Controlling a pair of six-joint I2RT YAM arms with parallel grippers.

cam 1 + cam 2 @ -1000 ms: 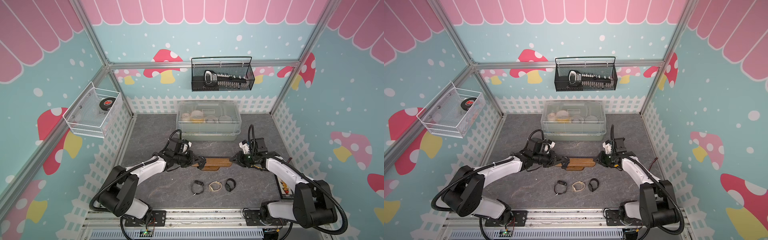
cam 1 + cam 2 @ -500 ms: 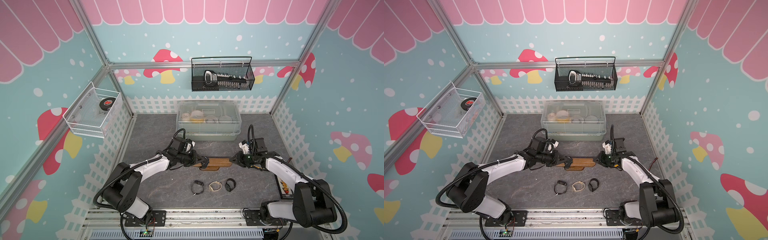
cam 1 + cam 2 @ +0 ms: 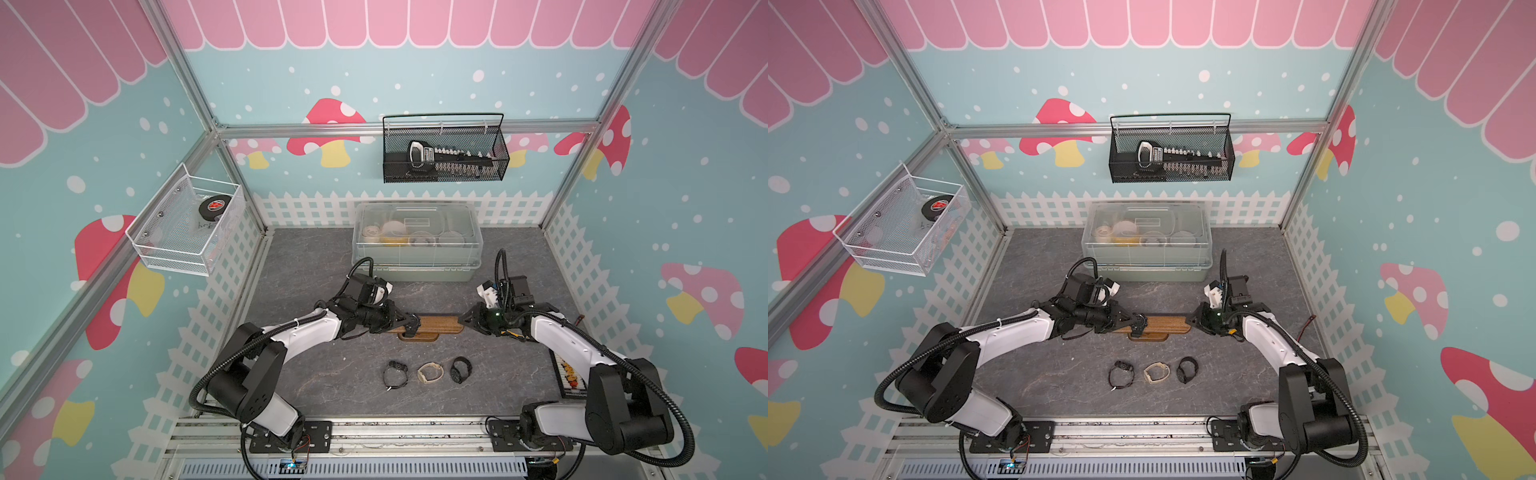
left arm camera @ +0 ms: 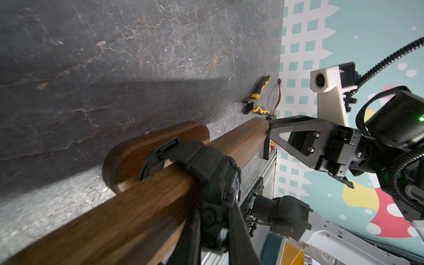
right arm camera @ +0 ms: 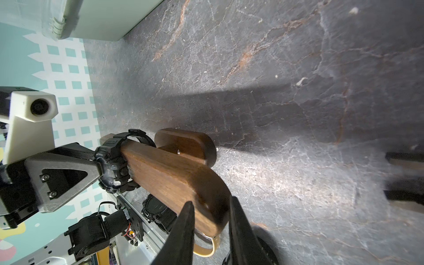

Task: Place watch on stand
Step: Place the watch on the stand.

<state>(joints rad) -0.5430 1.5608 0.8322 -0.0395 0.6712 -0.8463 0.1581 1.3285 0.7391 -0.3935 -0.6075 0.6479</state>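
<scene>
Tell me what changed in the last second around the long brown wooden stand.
The left gripper slid the chunky black wristwatch further along the long brown wooden stand toward its middle. The right gripper stayed clamped on its far end; the three loose watches lie unmoved.

In both top views we are looking steeply down from the front over the whole tabletop (image 3: 311,374); at each wrist we are looking closely along the stand (image 4: 114,218), facing opposite ways.

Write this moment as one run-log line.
left gripper: shut on black watch | black watch: around stand bar | right gripper: shut on stand end
</scene>
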